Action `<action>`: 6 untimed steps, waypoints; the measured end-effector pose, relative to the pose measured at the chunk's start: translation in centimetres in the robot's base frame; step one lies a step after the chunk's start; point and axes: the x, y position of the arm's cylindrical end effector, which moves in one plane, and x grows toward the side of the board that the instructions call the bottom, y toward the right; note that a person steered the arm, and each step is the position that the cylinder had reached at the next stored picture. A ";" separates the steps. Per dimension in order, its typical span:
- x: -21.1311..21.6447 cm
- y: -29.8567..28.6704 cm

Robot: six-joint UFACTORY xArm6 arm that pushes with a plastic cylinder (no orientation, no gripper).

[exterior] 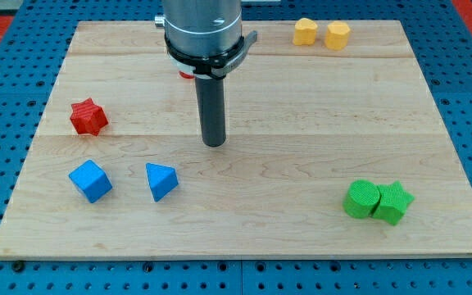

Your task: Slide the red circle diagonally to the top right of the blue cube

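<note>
Nearest my tip (214, 143): blue triangle (161, 180)

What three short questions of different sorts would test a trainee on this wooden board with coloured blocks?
1. True or false: the red star-shaped block lies above the blue cube in the view.
2. My tip is: A) touching a blue block, B) apart from every block, C) on a yellow block.
3. What colour are the two touching blocks at the view's bottom right?
Key: 1 true; 2 B; 3 green, the green round block and green star-shaped block.
</note>
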 end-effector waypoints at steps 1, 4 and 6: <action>-1.5 2.4; -19.0 1.3; -14.1 -5.4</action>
